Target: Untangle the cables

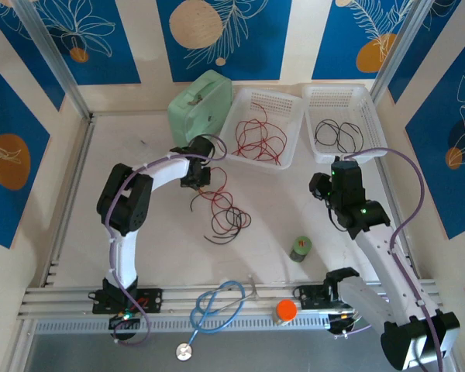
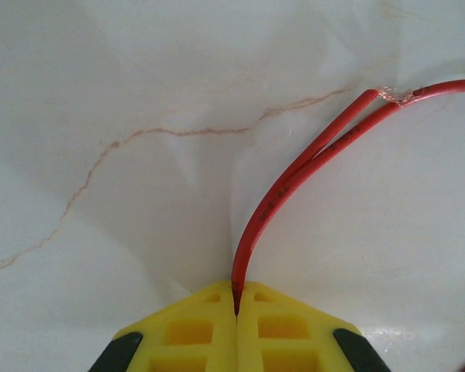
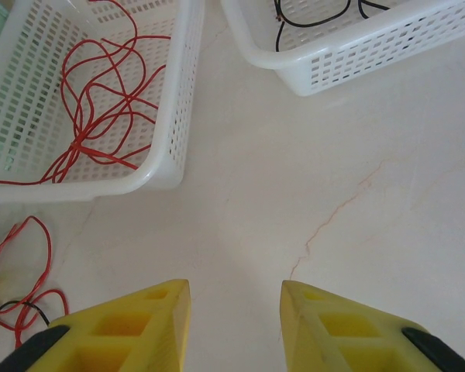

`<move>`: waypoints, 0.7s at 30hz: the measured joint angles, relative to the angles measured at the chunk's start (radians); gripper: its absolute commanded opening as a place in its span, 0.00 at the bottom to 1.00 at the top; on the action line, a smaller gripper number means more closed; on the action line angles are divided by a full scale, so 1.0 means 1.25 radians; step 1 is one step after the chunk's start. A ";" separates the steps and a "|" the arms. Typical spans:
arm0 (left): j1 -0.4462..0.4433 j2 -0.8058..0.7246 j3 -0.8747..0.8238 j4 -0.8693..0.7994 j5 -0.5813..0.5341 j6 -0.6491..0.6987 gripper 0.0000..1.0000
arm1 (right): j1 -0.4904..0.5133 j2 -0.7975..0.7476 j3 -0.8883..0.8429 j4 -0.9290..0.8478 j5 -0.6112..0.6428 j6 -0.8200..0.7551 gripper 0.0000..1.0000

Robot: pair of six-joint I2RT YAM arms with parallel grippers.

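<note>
**A:** From above, where do the cables lie?

**B:** The loose tangle is in the middle of the bench (image 1: 155, 232). A red cable (image 1: 215, 203) loops through a black cable (image 1: 234, 222). The left tool (image 1: 195, 178) is down at the tangle's upper end. The right tool (image 1: 319, 188) hangs well apart from it, near the right basket (image 1: 370, 116), which holds black wire. The left basket (image 1: 244, 105) holds red wire.

**A:** And the left wrist view?

**B:** The yellow pads are pressed together with the red cable nipped at their very tips. From there a doubled strand arches up and off to the right over the pale surface.

**A:** Right wrist?

**B:** Its jaws stand apart with nothing between them, only bare bench below. The basket of red wire is at upper left. A loop of the loose red cable and a bit of the black one show at the lower left edge.

**A:** How will these handle?

**B:** I'd judge them nearly weightless, limp and springy, with smooth insulation that could slide out of a tip pinch. Pulling the red one will probably drag the black one along wherever they cross. The best hold looks like a single strand clear of any crossing, seated deeper in the pads. The right tool could pin the black cable beside a crossing.
</note>
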 measured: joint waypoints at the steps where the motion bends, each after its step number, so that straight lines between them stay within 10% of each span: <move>1: 0.000 -0.005 -0.006 0.005 0.000 0.000 0.00 | 0.000 -0.007 0.000 -0.005 0.000 0.002 0.36; 21: 0.001 -0.371 0.011 -0.139 0.018 0.043 0.00 | 0.028 -0.070 0.002 -0.049 -0.021 0.041 0.36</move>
